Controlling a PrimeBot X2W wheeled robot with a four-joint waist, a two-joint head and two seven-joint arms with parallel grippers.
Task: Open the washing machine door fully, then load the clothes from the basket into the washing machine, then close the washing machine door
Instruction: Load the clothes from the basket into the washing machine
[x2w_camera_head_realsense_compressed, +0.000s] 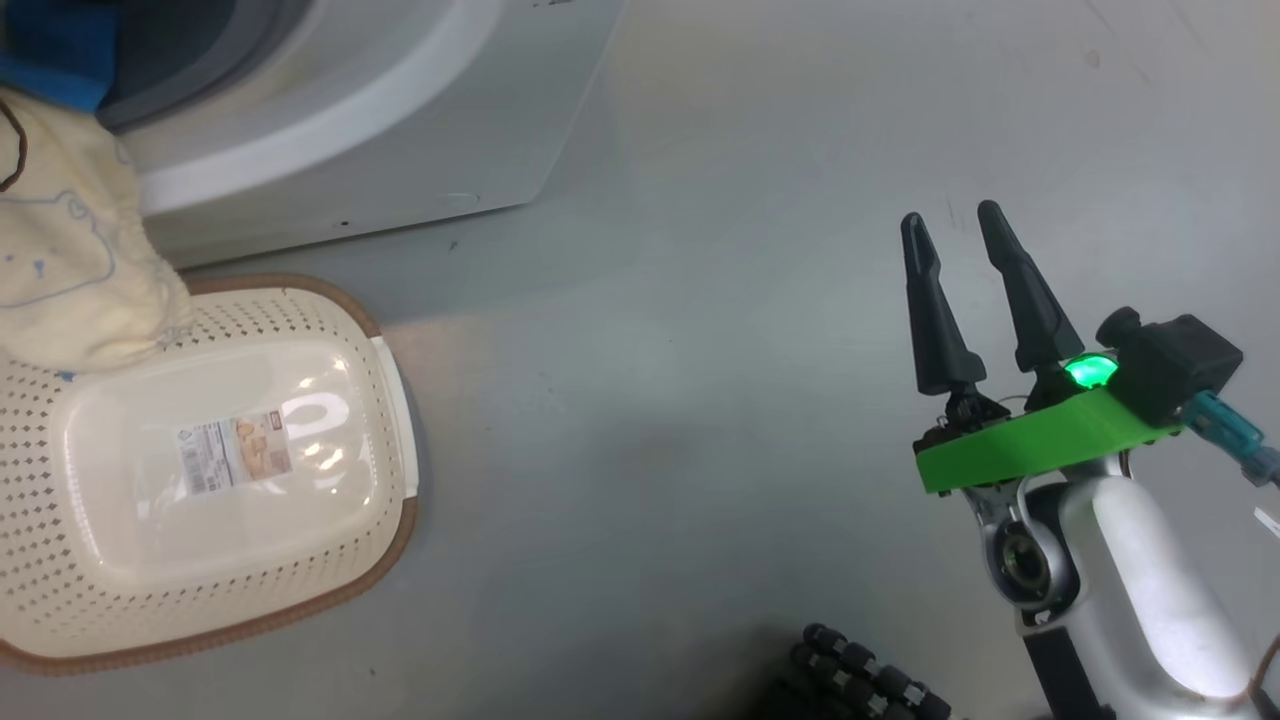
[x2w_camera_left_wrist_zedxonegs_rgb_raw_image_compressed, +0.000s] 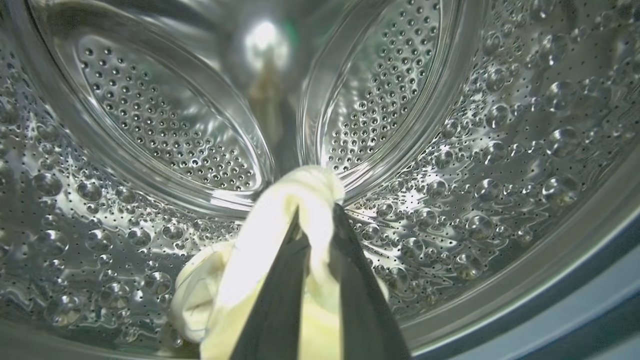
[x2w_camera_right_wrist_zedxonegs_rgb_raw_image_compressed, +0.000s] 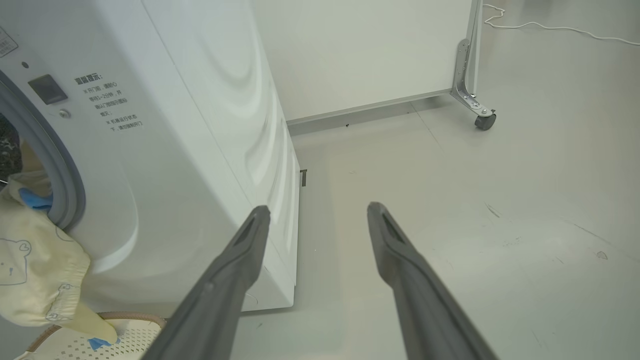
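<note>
- Right wrist view: the white washing machine (x2w_camera_right_wrist_zedxonegs_rgb_raw_image_compressed: 190, 125) stands on the grey floor (x2w_camera_right_wrist_zedxonegs_rgb_raw_image_compressed: 500, 225), its mouth open at the view's left edge.
- Inside, the perforated steel drum (x2w_camera_left_wrist_zedxonegs_rgb_raw_image_compressed: 500, 125) curves around the left arm's reach, its back wall close ahead.
- The cream basket (x2w_camera_head_realsense_compressed: 60, 560) sits on the floor just before the machine's bottom front edge, its labelled bottom in plain sight.
- A cream-yellow garment (x2w_camera_head_realsense_compressed: 70, 260) with a bear outline spans the two. Its front end is inside the drum, and its tail hangs over the mouth's lower lip and touches the basket at the rim nearest the machine.
- The left gripper (x2w_camera_left_wrist_zedxonegs_rgb_raw_image_compressed: 316, 210) is clenched on the garment's bunched front end, fingers aimed at the drum's back.
- The right gripper (x2w_camera_head_realsense_compressed: 951, 215) hangs above the floor with jaws spread and grasping nothing, well apart from the basket.
- Done well, the step probably means carrying the cloth deeper before letting go, so the tail follows over the lip.
- A release here would likely leave fabric hanging out of the mouth.
- A slow pull should keep the tail from snagging the basket's rim.
- Whether a second garment already lies inside cannot be told.
</note>
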